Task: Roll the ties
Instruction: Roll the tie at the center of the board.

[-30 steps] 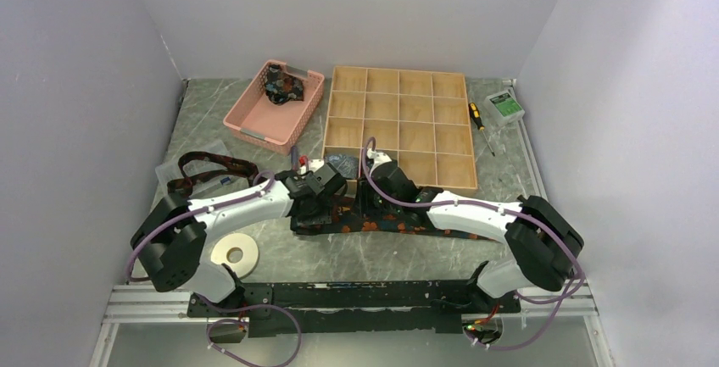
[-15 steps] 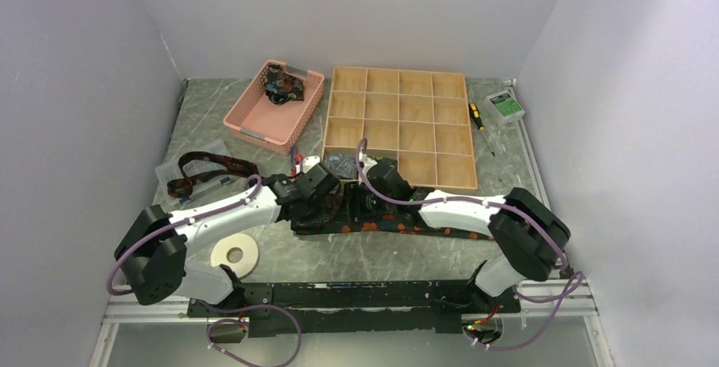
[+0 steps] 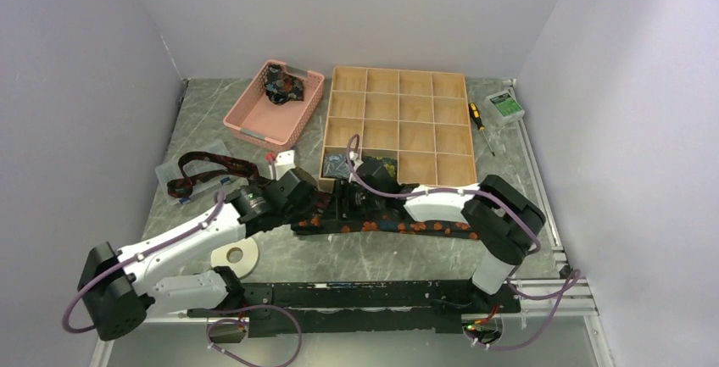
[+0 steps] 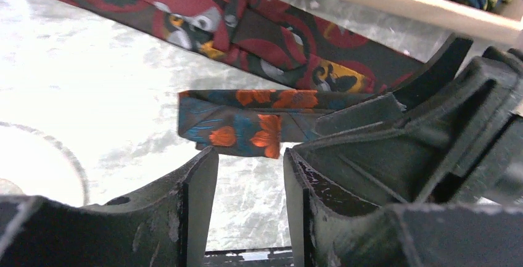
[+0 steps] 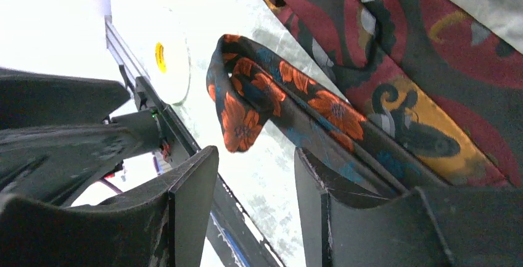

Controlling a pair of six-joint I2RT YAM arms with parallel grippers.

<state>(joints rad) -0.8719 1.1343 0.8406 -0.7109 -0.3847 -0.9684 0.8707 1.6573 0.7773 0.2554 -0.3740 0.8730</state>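
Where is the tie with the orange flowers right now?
In the overhead view, the orange-flowered tie lies stretched left to right across the middle of the table, just in front of the wooden divided tray, its left end folded over.

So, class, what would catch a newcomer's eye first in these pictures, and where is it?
The long dark tie with orange flowers stretches across the middle of the table, its left end folded back on itself. Behind it stands a wooden compartment box, with a pink basket to its left. A white ring of tape lies at the near left.
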